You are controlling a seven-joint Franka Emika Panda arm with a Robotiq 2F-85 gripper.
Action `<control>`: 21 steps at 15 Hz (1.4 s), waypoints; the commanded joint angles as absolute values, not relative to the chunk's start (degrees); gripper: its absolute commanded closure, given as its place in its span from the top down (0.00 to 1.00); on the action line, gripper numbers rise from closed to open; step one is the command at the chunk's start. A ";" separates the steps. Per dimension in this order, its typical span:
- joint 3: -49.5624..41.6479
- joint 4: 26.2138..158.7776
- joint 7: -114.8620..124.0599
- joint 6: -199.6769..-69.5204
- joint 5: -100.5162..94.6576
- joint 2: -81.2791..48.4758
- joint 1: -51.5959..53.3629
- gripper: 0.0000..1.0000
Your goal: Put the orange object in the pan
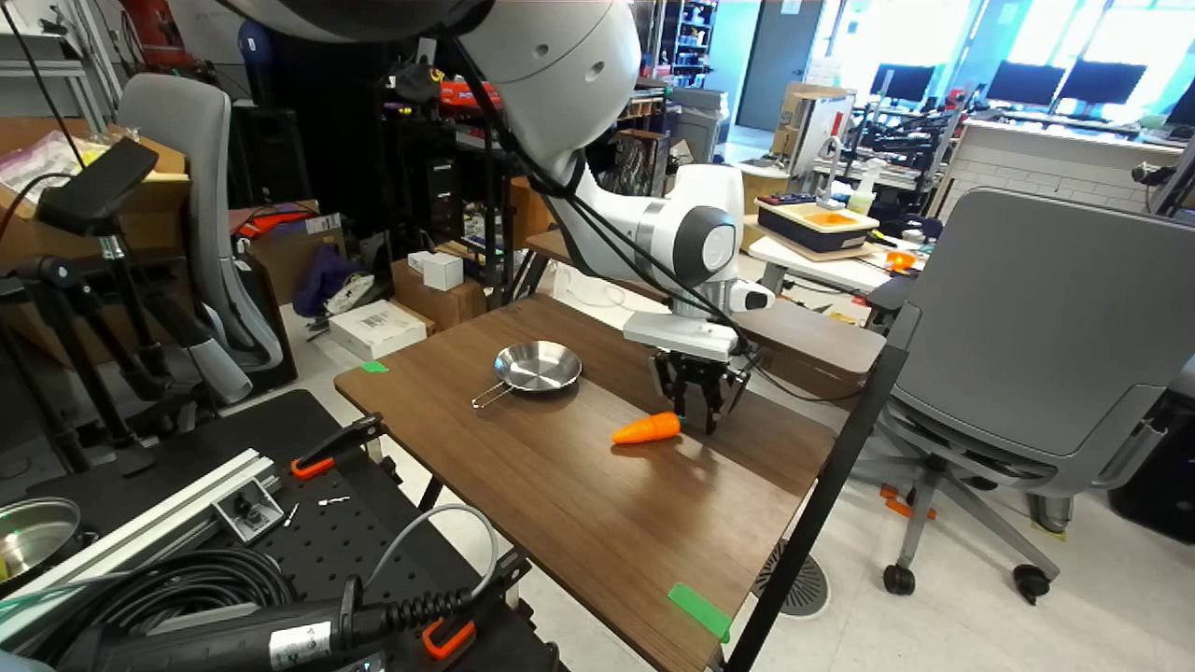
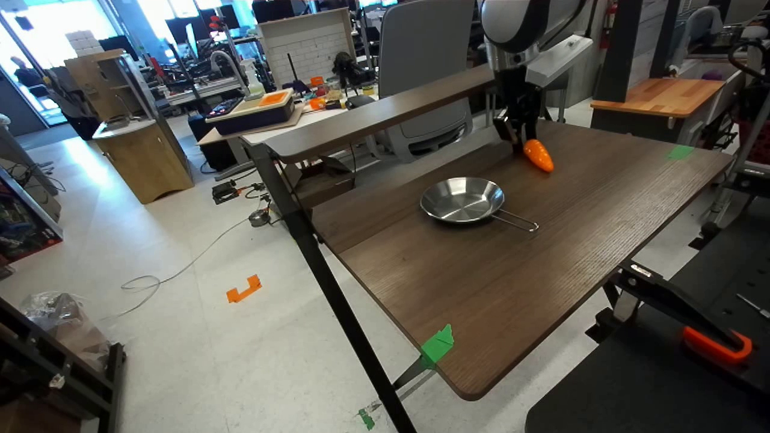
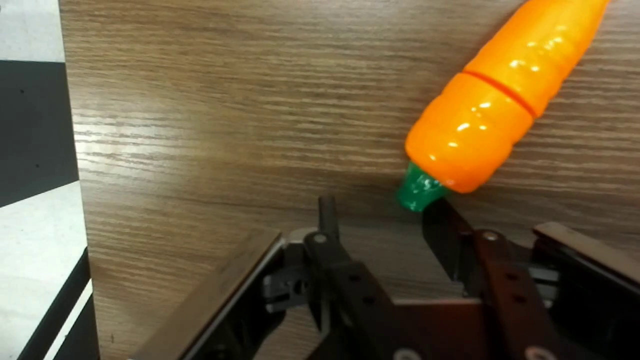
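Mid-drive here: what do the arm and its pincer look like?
The arm is mostly white, with rounded segments and a dark grey joint cap around a pale disc; black cables run along it. A flat pale slab tops the pincer, which is black, two-fingered and jointed.

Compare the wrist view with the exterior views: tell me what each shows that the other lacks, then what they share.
Only the wrist view: the dark seam across the toy carrot.
Only the exterior views: the wire-handled silver frying pan, the green tape at the edges of the wood-grain tabletop, and the carrot's pointed tip, which the wrist view cuts off.
Shared: the carrot lying on that tabletop, with the gripper close by its thick end.
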State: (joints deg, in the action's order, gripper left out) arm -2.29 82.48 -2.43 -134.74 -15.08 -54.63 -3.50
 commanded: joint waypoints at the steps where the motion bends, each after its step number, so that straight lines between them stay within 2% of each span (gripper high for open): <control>1: -3.35 82.23 -3.12 -134.73 -13.82 -54.83 -2.66 0.50; 3: -3.35 82.23 -3.12 -134.73 -13.82 -54.83 -2.65 0.50; 4: -3.37 82.00 -3.04 -134.50 -13.75 -54.99 -2.65 0.75; 5: -3.57 81.76 -2.54 -134.42 -13.74 -55.24 -2.55 0.77; 8: -3.50 81.94 -2.48 -134.39 -13.49 -55.24 -2.67 0.98; 21: -7.16 90.63 9.55 -145.76 -13.25 -51.34 2.12 1.00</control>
State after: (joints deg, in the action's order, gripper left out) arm -5.06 85.89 6.18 -141.53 -14.21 -54.00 0.08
